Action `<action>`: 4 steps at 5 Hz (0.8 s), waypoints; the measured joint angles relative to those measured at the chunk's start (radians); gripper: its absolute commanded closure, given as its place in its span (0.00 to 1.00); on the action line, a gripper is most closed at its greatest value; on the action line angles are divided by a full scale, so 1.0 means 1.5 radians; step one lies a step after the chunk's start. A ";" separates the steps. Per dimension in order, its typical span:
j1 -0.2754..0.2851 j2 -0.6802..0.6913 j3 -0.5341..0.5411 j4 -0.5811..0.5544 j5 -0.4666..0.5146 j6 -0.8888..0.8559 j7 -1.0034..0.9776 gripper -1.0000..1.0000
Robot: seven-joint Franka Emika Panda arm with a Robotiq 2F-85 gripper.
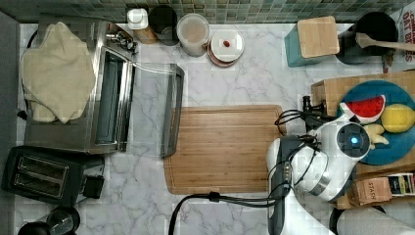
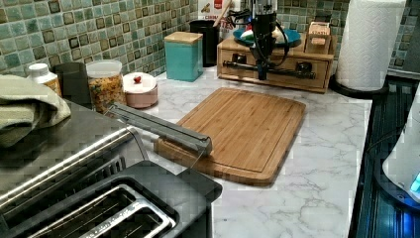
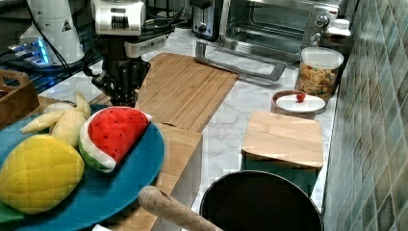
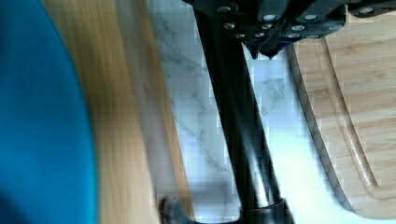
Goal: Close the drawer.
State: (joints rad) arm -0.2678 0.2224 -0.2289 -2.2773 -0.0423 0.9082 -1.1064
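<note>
The drawer sits upper centre-right in the left view, in the wooden box under the blue plate, its front face carrying a long black handle. From this angle the front looks close to flush with the box, so the task seems nearly done or in its last push; how much gap is left cannot be told. The gripper hangs at the handle, just in front of the drawer face. In the wrist view the handle runs as a dark bar straight out from under the gripper body, with marble counter beneath and the cutting board to one side. The jaws are narrow; whether they are pinching the bar cannot be told from any view. To finish well, the push should go straight into the box, square to the drawer front and about mid-handle, so the drawer does not skew and bind. Keep the force gentle, since the box could slide on the marble and disturb the toy fruit on the plate. Stop once the front meets the box.
</note>
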 measured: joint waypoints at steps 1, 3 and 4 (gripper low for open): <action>0.012 -0.007 -0.008 -0.025 -0.015 0.040 0.000 1.00; 0.013 -0.010 -0.009 -0.027 -0.018 0.041 0.000 1.00; 0.013 -0.011 -0.007 -0.027 -0.030 0.041 0.000 1.00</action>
State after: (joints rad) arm -0.2484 0.2064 -0.2400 -2.3184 -0.0875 0.9702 -1.1064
